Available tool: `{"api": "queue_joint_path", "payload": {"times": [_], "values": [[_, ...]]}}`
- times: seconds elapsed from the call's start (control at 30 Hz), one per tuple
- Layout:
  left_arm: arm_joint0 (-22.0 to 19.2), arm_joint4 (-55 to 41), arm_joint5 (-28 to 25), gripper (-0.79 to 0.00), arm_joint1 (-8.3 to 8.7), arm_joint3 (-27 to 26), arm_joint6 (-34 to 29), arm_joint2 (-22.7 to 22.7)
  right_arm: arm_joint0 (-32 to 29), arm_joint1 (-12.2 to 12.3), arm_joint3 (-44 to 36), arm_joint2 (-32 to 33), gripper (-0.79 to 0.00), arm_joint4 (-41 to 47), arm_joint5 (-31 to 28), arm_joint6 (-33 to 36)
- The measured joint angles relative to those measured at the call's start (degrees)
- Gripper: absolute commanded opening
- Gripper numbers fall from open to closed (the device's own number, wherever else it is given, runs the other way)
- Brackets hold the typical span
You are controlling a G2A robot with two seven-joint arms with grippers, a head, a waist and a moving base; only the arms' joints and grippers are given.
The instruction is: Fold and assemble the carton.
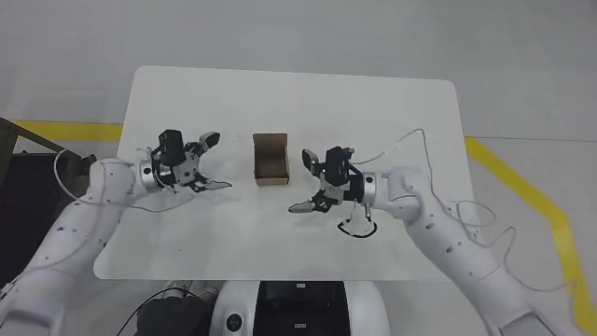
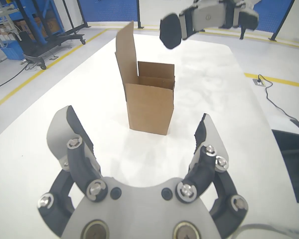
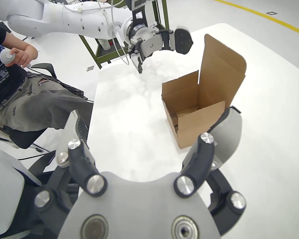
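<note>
Left gripper (image 1: 217,161): fingers spread wide and holding nothing. It faced the carton side-on, and its open gap was turned toward the carton's nearest wall.
Right gripper (image 1: 302,183): fingers also spread wide with nothing between them. It sat on the opposite side of the carton from the left gripper, a little closer to the robot than the carton was.
Carton (image 1: 270,159): a brown cardboard box that stood upright with its top open, between the two grippers. It was near both and touched neither. From the left gripper it lay straight ahead. From the right gripper it lay ahead and slightly off to one side.
Tall flap (image 2: 125,50): the lid flap stood nearly upright, well above the rim. It was on the wall that ran between the two grippers' sides, the one farther from the robot.
Short flap (image 2: 155,68): a lower flap rose above the rim on the wall farthest from the left gripper.
Carton inside (image 3: 186,111): folded cardboard lay across the bottom, seen from the right gripper's side. I could not tell whether it was locked in place.
Table (image 1: 373,103): a white top with rounded corners that carried the carton. Bare surface separated each gripper from the carton.
Black cable loop (image 1: 357,231): it hung behind the right gripper, from that arm's wrist and well apart from the carton.
</note>
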Motion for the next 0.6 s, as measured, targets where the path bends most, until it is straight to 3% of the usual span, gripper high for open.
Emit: {"api": "queue_joint_path", "payload": {"times": [0.17, 0.33, 0.6], "values": [[0.2, -8.4, 0.1, 0.000, -0.47, -1.7, -5.0, -0.5, 3.5, -1.7, 5.2, -3.2, 0.000, -0.2, -1.2, -2.7], [-2.3, -17.0, 0.8, 0.000, -1.81, -1.7, -14.9, 1.9, 5.9, -3.2, 8.4, -5.8, 0.000, -1.0, -2.1, -4.2], [-5.4, -18.6, 7.4, 0.000, -3.46, -1.9, -23.6, 5.1, 8.5, -5.1, 12.3, -8.3, 0.000, -2.2, -3.1, -7.2]]}}
